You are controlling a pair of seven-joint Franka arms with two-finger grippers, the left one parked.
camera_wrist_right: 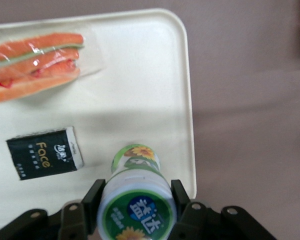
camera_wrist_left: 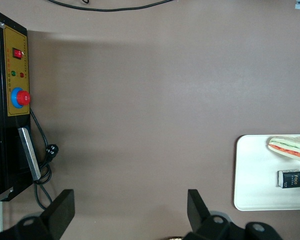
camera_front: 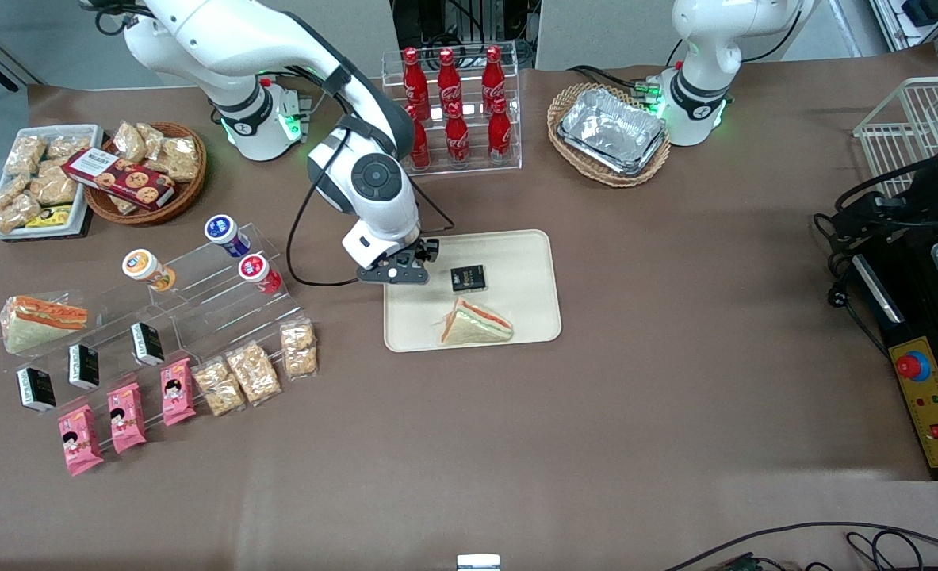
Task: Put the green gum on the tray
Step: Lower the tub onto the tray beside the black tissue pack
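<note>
The green gum (camera_wrist_right: 136,200), a small green bottle with a white lid and a dark green label, stands upright between my fingers. My right gripper (camera_wrist_right: 136,202) is shut on its lid. It holds the bottle over the cream tray (camera_wrist_right: 140,75), close to the tray's rim and a corner. I cannot tell whether the bottle's base touches the tray. In the front view my gripper (camera_front: 400,272) is over the tray (camera_front: 516,262) at the edge toward the working arm's end, and the gum is hidden under it.
On the tray lie a wrapped sandwich (camera_front: 476,323) and a small black pack (camera_front: 469,277). A clear stand holds an orange bottle (camera_front: 145,268), a blue one (camera_front: 225,233) and a red one (camera_front: 259,272). A cola rack (camera_front: 453,107) and a foil-tray basket (camera_front: 610,133) stand farther from the camera.
</note>
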